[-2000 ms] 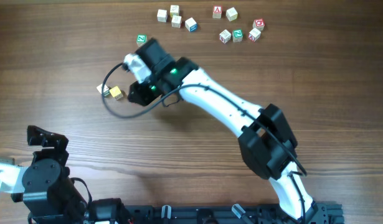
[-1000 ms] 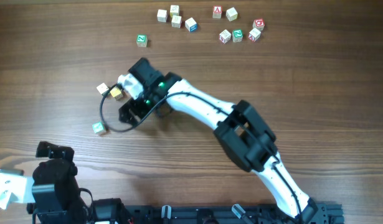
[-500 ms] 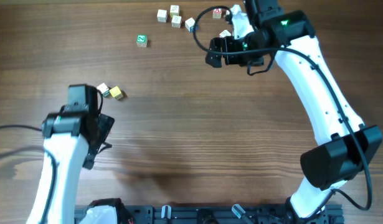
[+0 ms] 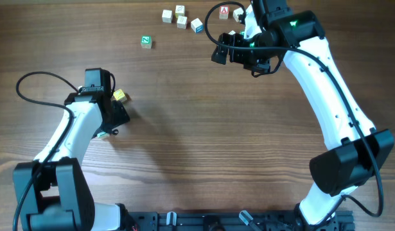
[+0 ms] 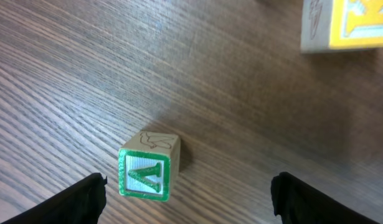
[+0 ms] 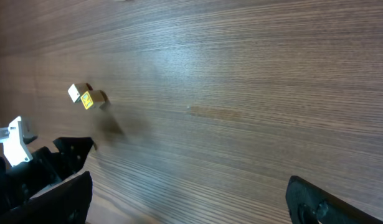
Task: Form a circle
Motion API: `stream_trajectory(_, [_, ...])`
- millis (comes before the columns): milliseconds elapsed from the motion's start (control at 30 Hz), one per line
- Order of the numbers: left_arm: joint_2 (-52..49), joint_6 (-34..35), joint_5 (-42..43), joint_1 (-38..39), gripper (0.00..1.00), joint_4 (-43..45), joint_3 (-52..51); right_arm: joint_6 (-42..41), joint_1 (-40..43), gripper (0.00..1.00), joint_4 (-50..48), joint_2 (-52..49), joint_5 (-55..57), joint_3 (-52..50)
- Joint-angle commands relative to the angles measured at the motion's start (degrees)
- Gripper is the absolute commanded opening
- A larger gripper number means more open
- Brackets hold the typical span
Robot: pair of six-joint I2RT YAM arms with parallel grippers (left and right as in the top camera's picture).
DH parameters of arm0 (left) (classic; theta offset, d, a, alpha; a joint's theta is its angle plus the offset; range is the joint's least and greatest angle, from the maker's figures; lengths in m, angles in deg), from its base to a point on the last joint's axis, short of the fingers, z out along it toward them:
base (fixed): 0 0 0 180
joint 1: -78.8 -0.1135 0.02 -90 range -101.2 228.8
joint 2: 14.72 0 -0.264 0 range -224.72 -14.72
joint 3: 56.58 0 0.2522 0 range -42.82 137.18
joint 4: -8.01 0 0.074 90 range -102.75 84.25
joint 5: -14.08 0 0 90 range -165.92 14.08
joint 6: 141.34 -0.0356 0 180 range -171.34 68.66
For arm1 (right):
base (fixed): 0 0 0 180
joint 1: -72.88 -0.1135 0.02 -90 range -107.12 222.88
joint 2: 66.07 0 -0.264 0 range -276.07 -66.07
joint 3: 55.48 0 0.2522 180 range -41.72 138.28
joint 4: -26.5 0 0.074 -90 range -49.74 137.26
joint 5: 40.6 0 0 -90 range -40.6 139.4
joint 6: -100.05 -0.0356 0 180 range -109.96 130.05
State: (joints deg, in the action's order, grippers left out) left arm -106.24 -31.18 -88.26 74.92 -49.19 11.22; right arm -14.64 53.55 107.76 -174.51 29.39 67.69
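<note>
Brown wood-grain table (image 4: pixel 184 128), long streaky grain running across it, matte finish. Left gripper (image 5: pixel 188 194) is wide open: its two black fingertips sit at the bottom corners of the left wrist view with the green cube (image 5: pixel 146 169) on the table between them, closer to one finger and not touching either. That cube is pale bare wood with sharp square edges, a green frame and a raised green letter on the face toward the camera, and a faint line drawing on its top. Up in the corner of the same view is the yellow cube (image 5: pixel 347 25), same pale wood with a yellow face, well apart from the green one. So the circle (image 4: pixel 120 96) is really just a loose little group beside the left arm, no ring shape at all. From the right wrist view you can see a cream cube (image 6: pixel 76 93) touching the yellow one. Right gripper (image 6: pixel 188 193) hangs over the far side of the table, jaws spread fully, nothing in them or touching them. Near it are the loose cubes (image 4: pixel 180 17), small and scattered along the far edge, with red, blue and green letters. Arms are glossy white shells with black joints, plus a thin black cable (image 4: pixel 30 80) looping off the left one.
</note>
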Motion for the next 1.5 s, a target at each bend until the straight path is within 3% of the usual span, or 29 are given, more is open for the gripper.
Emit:
stream_trajectory(0, [-0.3,0.8,-0.3,-0.7,1.00,-0.3,-3.5,-0.8,-0.1,0.99,-0.2,0.5,2.3,0.5])
stream_trajectory(67, [-0.3,4.1,-0.3,-2.7,1.00,0.4,-5.0,-0.8,-0.1,1.00,-0.2,0.5,3.6,0.5])
stream_trajectory(333, [-0.4,4.3,2.6,-7.3,0.98,9.9,-8.5,-1.0,-0.1,0.99,-0.2,0.5,3.7,0.5])
stream_trajectory(400, [-0.4,4.3,3.9,-7.3,0.91,10.8,-9.1,-1.0,-0.1,0.99,-0.2,0.5,3.7,0.5])
stream_trajectory(433, [-0.4,4.3,4.9,-7.3,0.73,11.3,-9.5,-1.0,-0.1,1.00,-0.2,0.5,3.7,0.5])
stream_trajectory(467, [-0.4,4.3,5.1,-7.3,0.64,11.3,-9.7,-1.0,-0.1,0.99,-0.1,0.5,3.7,0.5])
stream_trajectory(533, [-0.4,4.3,5.1,-7.3,0.59,11.0,-9.8,-1.0,-0.1,1.00,0.0,0.5,3.7,0.5])
stream_trajectory(567, [-0.4,4.3,5.1,-7.3,0.48,10.8,-9.8,-1.0,-0.1,1.00,0.0,0.5,3.7,0.5])
stream_trajectory(633, [-0.4,4.3,5.1,-7.3,0.46,10.4,-9.8,-1.0,-0.1,1.00,0.1,0.5,3.7,0.5])
stream_trajectory(700, [-0.4,4.3,5.1,-7.3,0.67,8.9,-9.8,-1.0,-0.1,1.00,0.1,0.5,3.7,0.5])
stream_trajectory(833, [-0.4,4.3,5.0,-7.3,0.65,7.8,-9.8,-0.9,-0.1,1.00,0.7,0.5,3.7,0.5])
stream_trajectory(867, [-0.4,4.3,5.0,-7.3,0.61,7.8,-9.8,-0.9,-0.1,1.00,0.9,0.5,3.7,0.5])
stream_trajectory(933, [-0.4,4.0,5.0,-7.3,0.40,7.8,-9.8,-0.9,-0.1,1.00,1.0,0.5,3.7,0.5])
stream_trajectory(967, [-0.4,2.9,5.0,-7.3,0.29,7.8,-9.8,-1.0,-0.1,0.99,1.0,0.5,3.7,0.5])
stream_trajectory(1200, [-0.3,-1.3,5.0,-7.3,0.25,8.7,-9.6,-0.8,-0.1,0.99,0.7,0.5,3.8,0.5])
stream_trajectory(1300, [-0.2,-9.5,5.0,-7.3,0.09,9.0,-7.0,-0.8,-0.1,1.00,0.7,0.5,8.9,0.5])
stream_trajectory(1367, [-0.2,-9.6,5.0,-7.3,0.11,12.9,-6.3,-0.8,-0.1,1.00,0.0,0.5,13.0,0.5])
stream_trajectory(1467, [-0.2,-22.4,5.3,-7.2,0.14,18.6,-6.3,-0.8,-0.1,1.00,-1.8,0.5,18.2,0.5])
